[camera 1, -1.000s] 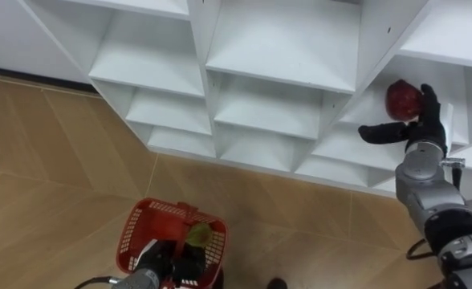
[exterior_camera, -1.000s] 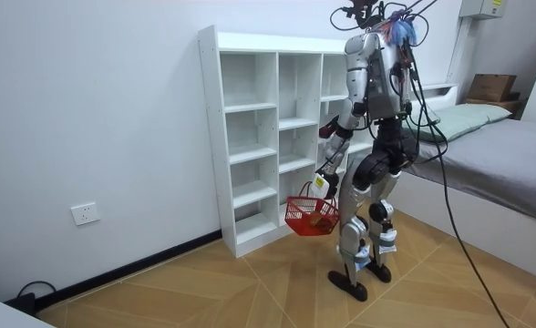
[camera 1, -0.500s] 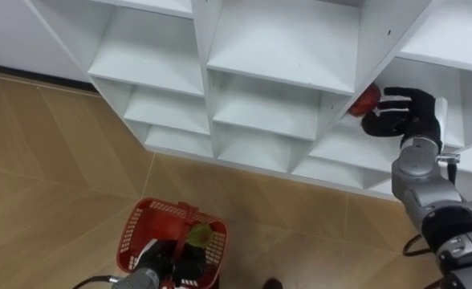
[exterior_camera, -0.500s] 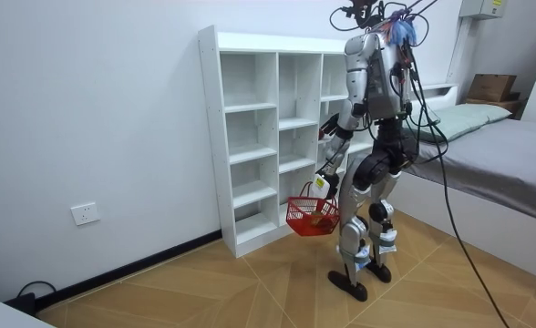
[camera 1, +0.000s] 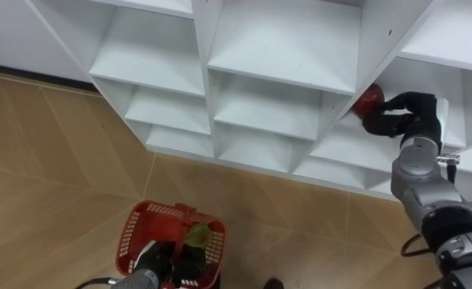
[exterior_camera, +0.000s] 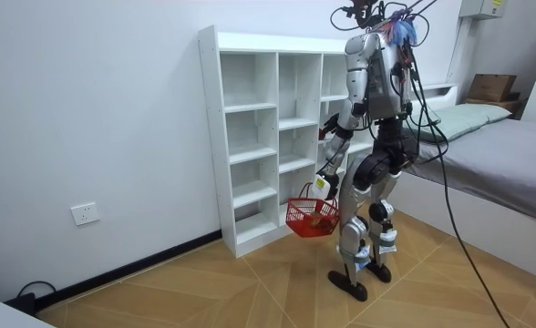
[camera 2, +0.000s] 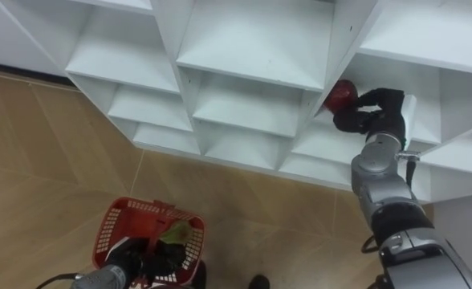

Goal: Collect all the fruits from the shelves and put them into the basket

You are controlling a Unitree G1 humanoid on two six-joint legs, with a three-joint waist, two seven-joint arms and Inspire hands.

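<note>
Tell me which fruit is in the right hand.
Neither: the red fruit is just beyond the right hand's fingertips. The green fruit lies in the basket.

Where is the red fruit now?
At the right of the left eye view, the red fruit is in the closet's right column, beside the divider, just beyond the right hand's fingertips.

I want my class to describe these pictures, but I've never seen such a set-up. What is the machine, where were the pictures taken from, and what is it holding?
It is a two-legged humanoid robot standing at a white shelf unit. The room view comes from a camera across the room; the two eye views look down from its head. Its right hand is close to a red fruit in a shelf compartment. Its left hand carries a red basket holding a greenish fruit.
</note>
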